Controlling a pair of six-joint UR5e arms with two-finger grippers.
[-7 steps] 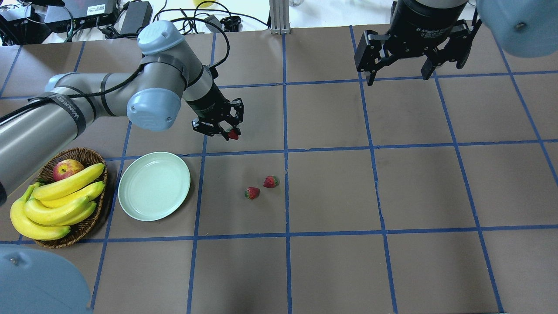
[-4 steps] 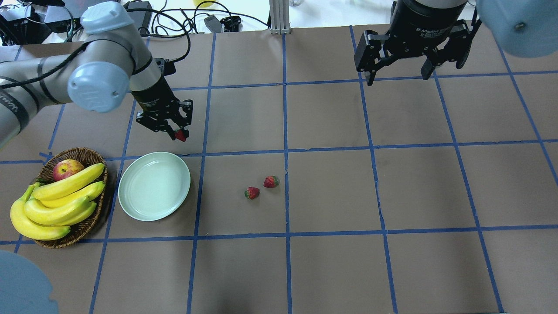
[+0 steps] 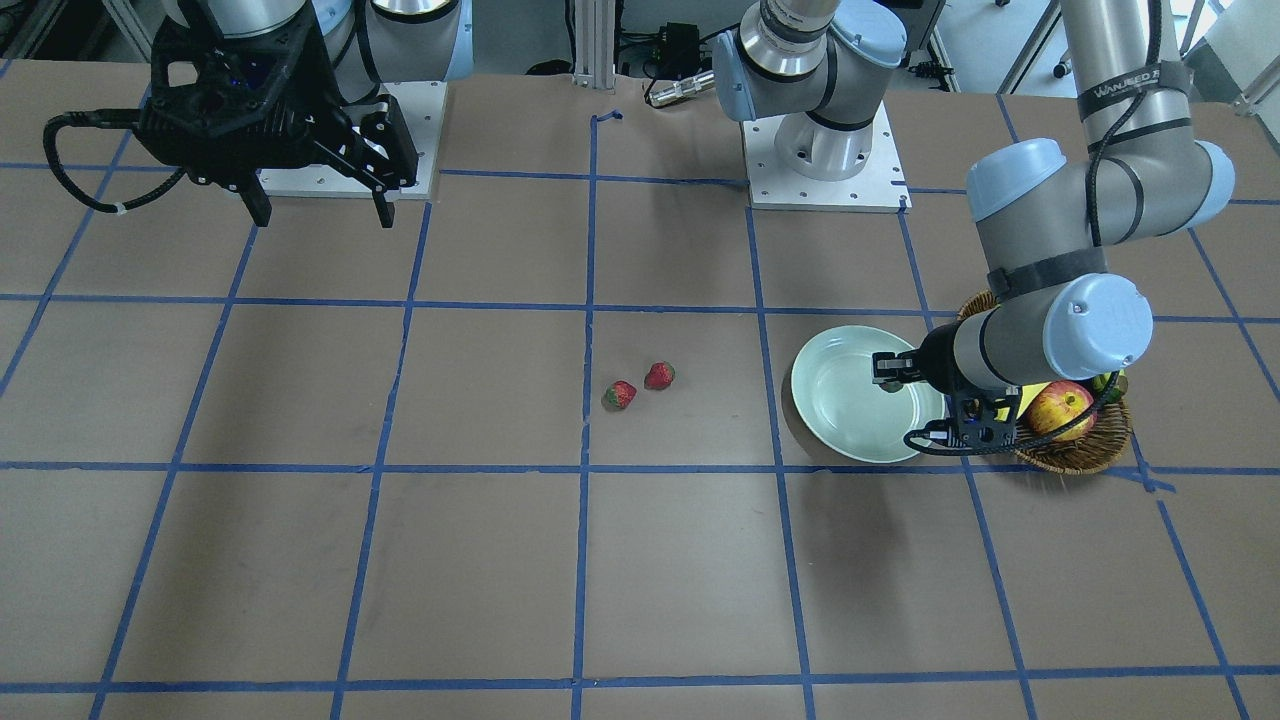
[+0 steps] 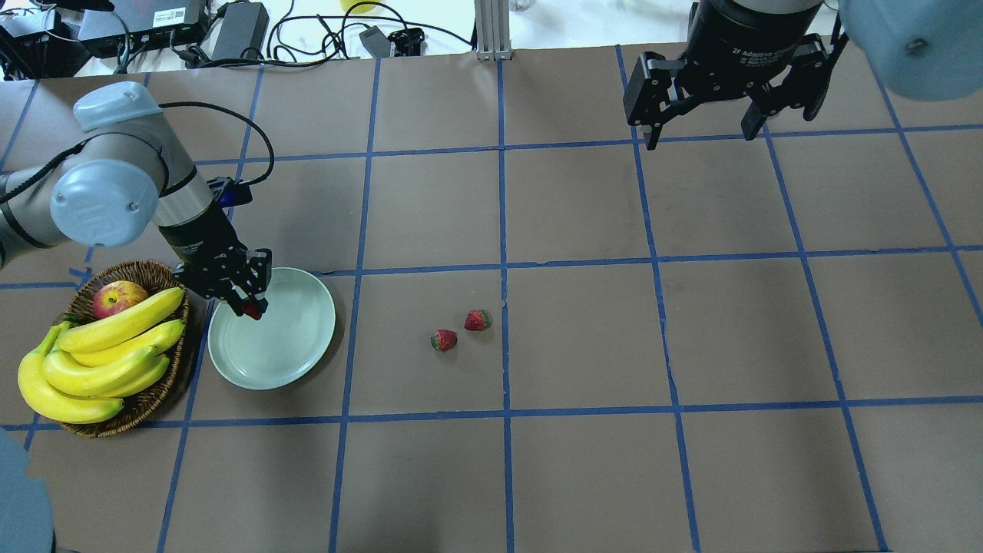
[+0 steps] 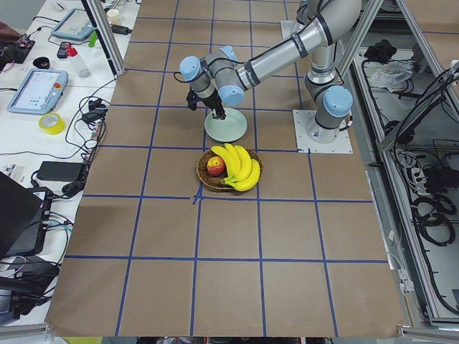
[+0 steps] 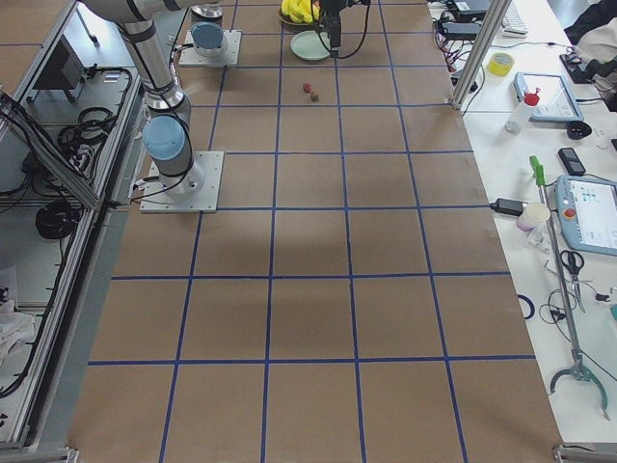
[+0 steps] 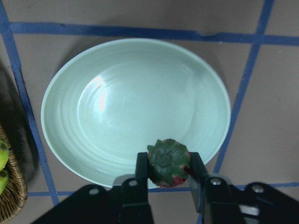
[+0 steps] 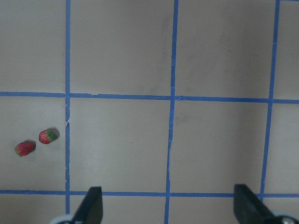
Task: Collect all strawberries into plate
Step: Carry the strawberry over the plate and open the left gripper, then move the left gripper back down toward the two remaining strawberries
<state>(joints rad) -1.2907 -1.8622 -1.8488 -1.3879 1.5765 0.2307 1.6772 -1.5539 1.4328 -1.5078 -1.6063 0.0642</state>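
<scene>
One berry (image 7: pixel 166 158) is being pinched stem-up by the left gripper (image 7: pixel 169 165), apparently over the plate (image 7: pixel 117 102) edge below, for release; right gripper (image 4: pixel 703 138) is hanging wide open, empty.

Left gripper (image 4: pixel 250 305), strawberry (image 4: pixel 251 310): now over plate (image 4: pixel 298 347)

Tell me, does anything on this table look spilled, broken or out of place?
Nothing looks damaged or spilled. Two strawberries lie loose on the table, apart from the empty plate; a third strawberry is pinched in the left arm's fingers above it. The fruit basket looks tidy.
</scene>
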